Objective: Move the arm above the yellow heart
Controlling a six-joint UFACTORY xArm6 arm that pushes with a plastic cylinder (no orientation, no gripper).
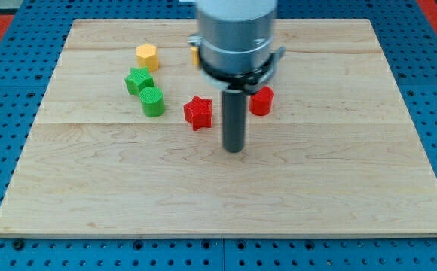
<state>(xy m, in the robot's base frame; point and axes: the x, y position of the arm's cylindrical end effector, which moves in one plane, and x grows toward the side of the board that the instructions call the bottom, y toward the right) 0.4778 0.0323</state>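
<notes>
Your tip sits right of the red star, with no jaws fitted, well short of the half-hidden yellow block above.

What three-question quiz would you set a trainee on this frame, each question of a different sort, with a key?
1. True or false: my tip touches the red star block.
2. Multiple choice: which block lies farthest toward the view's left? A) the yellow hexagon block B) the green star block C) the red block partly behind the rod
3. Fill in: the green cylinder block sits just below the ____ star block.

Key: 1 false, the tip stands apart, to the star's lower right. 2 B. 3 green. A yellow block is mostly hidden behind the arm, so its shape cannot be told.
</notes>
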